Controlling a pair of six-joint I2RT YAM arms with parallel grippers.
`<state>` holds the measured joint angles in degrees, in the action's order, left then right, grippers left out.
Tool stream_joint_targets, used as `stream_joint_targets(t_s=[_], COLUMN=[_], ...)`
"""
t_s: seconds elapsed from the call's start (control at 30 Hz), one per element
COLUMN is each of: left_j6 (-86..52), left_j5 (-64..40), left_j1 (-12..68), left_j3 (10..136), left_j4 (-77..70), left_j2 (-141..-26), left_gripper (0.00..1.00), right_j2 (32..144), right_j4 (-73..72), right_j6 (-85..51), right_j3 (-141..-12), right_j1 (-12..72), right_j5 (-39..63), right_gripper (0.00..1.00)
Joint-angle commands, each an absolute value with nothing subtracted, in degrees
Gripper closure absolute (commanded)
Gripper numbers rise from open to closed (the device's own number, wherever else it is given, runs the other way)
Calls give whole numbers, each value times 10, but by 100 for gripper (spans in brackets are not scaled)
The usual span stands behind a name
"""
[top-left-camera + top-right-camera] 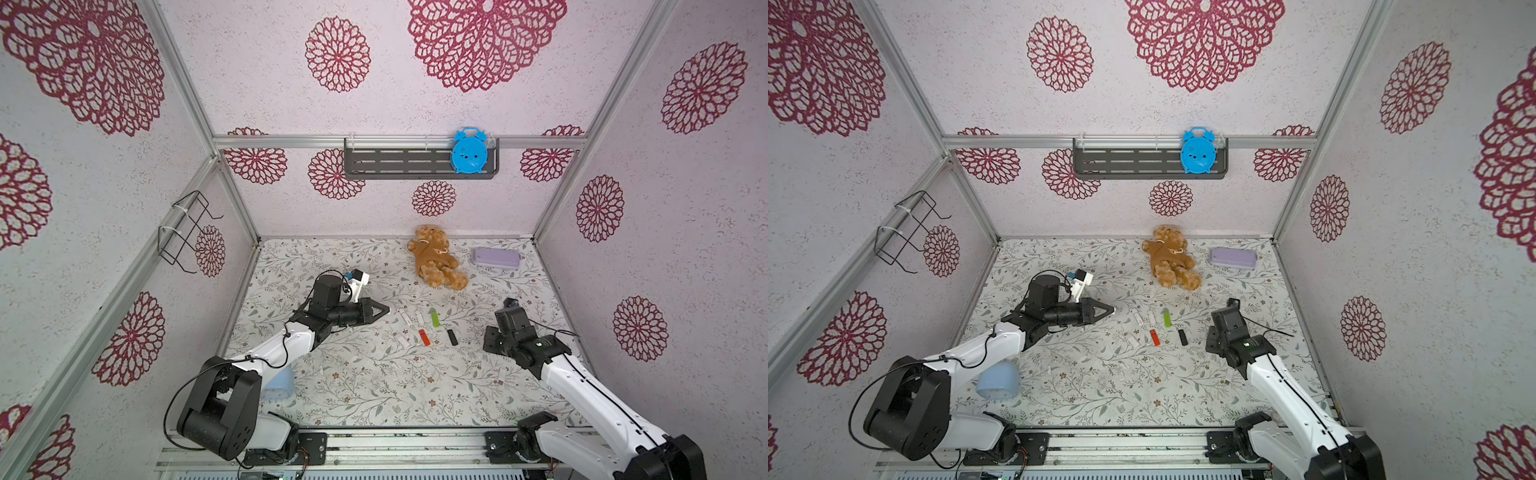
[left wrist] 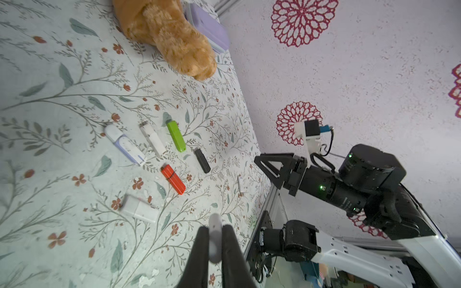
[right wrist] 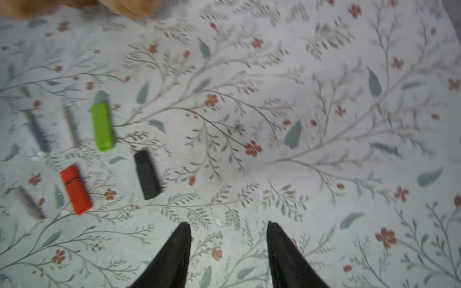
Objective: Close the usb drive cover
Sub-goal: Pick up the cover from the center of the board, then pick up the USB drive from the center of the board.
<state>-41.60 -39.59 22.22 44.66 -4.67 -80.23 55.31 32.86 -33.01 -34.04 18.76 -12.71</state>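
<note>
left gripper (image 2: 215,227), lower centre of the left wrist view: jaws pinched on a small white rounded plastic piece (image 2: 214,244). Could be the cap or a drive body, can't tell which.

Centre of both top views: cluster of plastic usb drives on the floral-print table (image 1: 353,386). Several are white, plus an orange rectangular drive (image 1: 424,337), a lime-green drive (image 1: 434,318) and a black drive (image 1: 452,337).

right gripper (image 3: 228,224), just right of the cluster: jaws spread, empty, above bare table.

Risks:
- The white piece is held only at the fingertips, so it could twist or pop out under push load.
- An off-axis push could jam the cover.
- The drives sit close together, so an approach could knock neighbours.
</note>
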Motion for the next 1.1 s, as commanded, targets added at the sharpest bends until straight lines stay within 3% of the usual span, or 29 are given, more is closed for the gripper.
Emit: stream_joint_targets(t_s=[0.0,0.5,1.07], left_j6=[-405,-376,-368], left_j5=[-332,-302,-277], left_j1=[218,216,215], left_j3=[446,459,463], left_j4=[-16,22,41], left_j2=[-785,-769,-747], left_gripper=[93,92,92], right_j2=[522,558,660], right_j4=[379,373,224], right_j6=[-449,-498,-492], right_j3=[-306,-253,-291], right_j1=[165,143,191], right_j5=[-99,-71,37], right_gripper=[49,48,51])
